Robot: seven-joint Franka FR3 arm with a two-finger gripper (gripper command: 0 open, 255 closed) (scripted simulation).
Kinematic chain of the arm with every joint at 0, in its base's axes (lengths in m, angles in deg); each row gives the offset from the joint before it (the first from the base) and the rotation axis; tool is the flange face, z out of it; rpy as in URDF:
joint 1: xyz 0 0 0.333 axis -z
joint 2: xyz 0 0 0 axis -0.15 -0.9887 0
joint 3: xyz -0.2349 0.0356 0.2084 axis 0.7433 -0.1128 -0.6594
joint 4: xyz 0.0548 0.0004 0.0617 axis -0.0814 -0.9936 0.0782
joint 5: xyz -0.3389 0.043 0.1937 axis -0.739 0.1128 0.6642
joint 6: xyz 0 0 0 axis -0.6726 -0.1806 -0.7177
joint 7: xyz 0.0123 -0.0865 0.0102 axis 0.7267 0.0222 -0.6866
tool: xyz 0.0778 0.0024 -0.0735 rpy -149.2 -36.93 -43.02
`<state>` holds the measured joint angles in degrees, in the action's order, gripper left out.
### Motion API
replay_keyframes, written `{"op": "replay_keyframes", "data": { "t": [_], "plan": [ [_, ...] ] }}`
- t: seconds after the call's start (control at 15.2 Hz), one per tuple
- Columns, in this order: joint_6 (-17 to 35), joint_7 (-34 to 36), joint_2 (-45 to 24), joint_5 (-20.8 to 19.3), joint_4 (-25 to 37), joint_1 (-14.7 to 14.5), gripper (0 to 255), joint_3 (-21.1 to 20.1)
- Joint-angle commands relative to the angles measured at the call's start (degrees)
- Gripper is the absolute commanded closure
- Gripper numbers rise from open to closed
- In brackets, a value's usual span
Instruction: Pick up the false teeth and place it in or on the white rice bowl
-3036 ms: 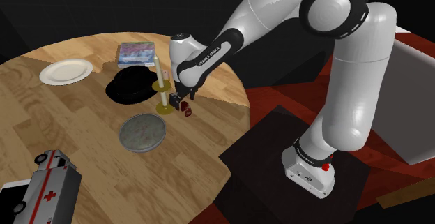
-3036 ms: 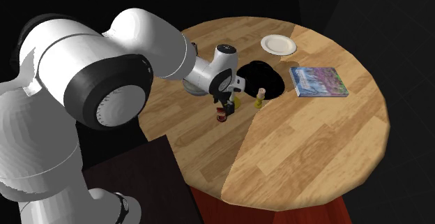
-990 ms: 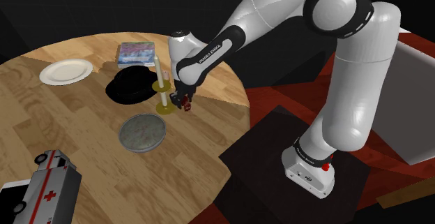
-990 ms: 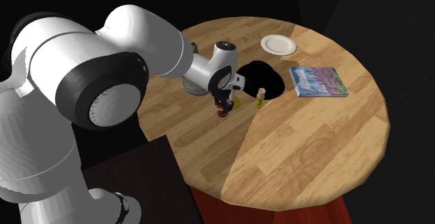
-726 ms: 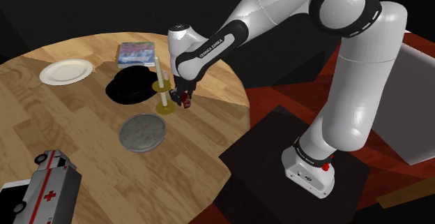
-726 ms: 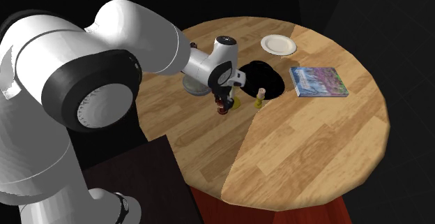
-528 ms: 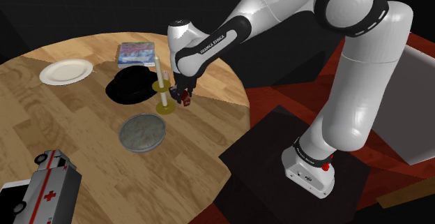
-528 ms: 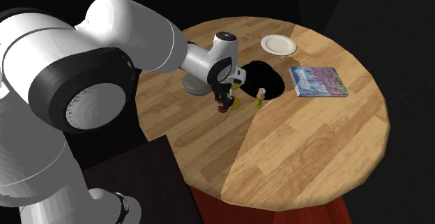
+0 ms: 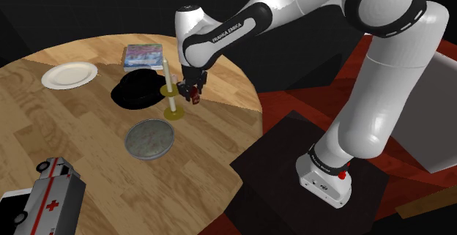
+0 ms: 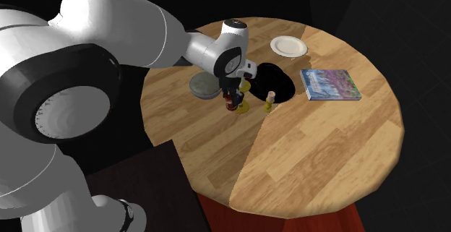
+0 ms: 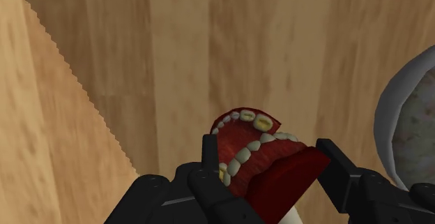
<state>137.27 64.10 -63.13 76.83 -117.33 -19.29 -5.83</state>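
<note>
The false teeth, red gums with pale yellowish teeth, are clasped between my black fingers. My gripper is shut on the teeth and holds them above the wooden table, just to the right of the candlestick in the shoulder view. The rice bowl, a grey shallow dish with a speckled inside, stands on the table nearer the front, below and left of the gripper. From the wrist its rim curves in beside the teeth. In the second exterior view the gripper hangs beside the bowl.
A black hat, a white plate and a colourful book lie behind the candlestick on the round table. A toy ambulance sits at the front left. The table's edge runs close to the gripper on the stand's side.
The arm has risen, lifting the held teeth off the table and a little toward the back. The grip stays the same. The bowl and the other things have not moved.
</note>
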Motion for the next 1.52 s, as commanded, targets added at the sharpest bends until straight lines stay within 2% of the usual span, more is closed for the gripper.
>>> {"op": "replay_keyframes", "data": {
  "t": [0.0, 0.53, 0.99, 1.45],
  "plan": [
    [-1.2, -0.1, 0.8, 0.2, 0.4, 0.0, 255, -0.1],
    [-6.3, -0.6, 3.9, 1.1, 2.5, 0.2, 255, -0.3],
    [-9.0, 8.7, -1.8, -0.8, 10.8, -5.6, 255, -3.3],
    [-13.4, 17.3, -10.0, -3.3, 22.9, -12.2, 255, -5.2]
  ]
}}
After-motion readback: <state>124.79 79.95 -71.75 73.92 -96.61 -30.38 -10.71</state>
